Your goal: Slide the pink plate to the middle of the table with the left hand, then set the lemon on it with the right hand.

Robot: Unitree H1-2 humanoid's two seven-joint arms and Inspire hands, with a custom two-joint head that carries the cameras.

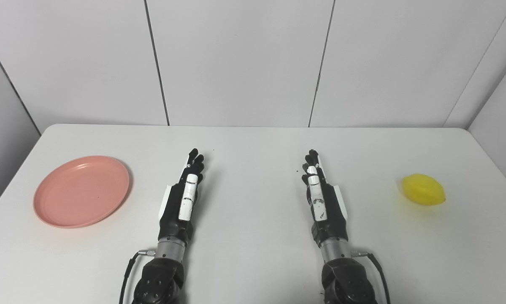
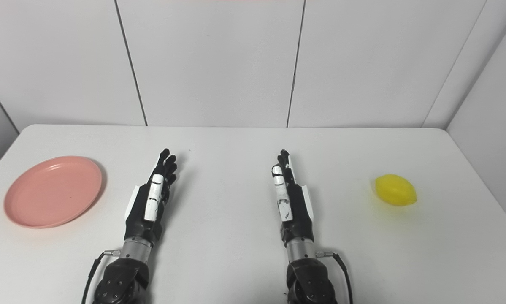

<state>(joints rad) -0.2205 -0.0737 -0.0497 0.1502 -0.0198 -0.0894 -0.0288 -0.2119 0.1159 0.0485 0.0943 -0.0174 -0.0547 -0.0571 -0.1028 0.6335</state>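
1. Plainly, no step has begun: the round, shallow pink plastic plate point(image 1: 81, 191) lies flat at the left side of the white table point(image 1: 253, 236), and the smooth yellow lemon point(image 1: 423, 189) lies on its side at the right, each well apart from both hands.
2. The black-and-white left hand point(image 1: 184, 198) rests near the middle of the table, a little left of centre, fingers stretched out straight and pointing toward the far edge, holding nothing. It sits to the right of the plate, with bare table between them.
3. The matching right hand point(image 1: 321, 198) mirrors it right of centre, fingers likewise extended and empty, the lemon well off to its right.
4. The step in hand, I judge, is the first one: sliding the plate.
5. The next move calls for the left hand to travel left to the plate, set its fingers on the rim or inside surface, and draw it rightward to the open space between the hands.
6. The right hand should wait until the plate is placed.
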